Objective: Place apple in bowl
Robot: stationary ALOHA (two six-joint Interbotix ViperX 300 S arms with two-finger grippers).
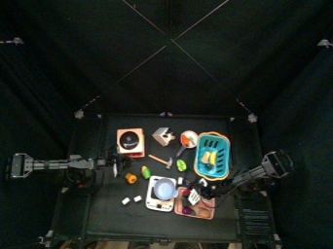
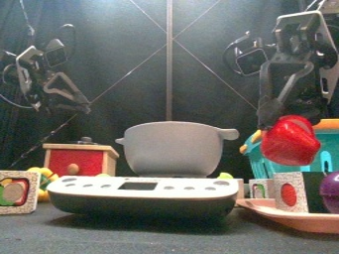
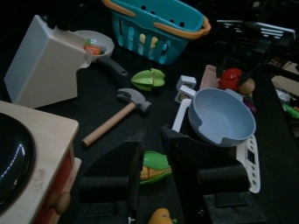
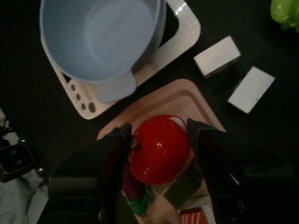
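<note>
My right gripper is shut on the red apple and holds it in the air. In the front view the apple hangs to the right of the grey-blue bowl, about level with its rim. Below the apple lies a pink tray. The bowl stands on a white scale, and the top view shows the bowl at the table's front middle, just left of the right gripper. My left gripper rests open at the table's left, holding nothing.
A teal basket stands behind the apple at the right. Two white blocks lie beside the scale. A toy hammer, a green bell pepper, a white box and a wooden stove fill the left and middle.
</note>
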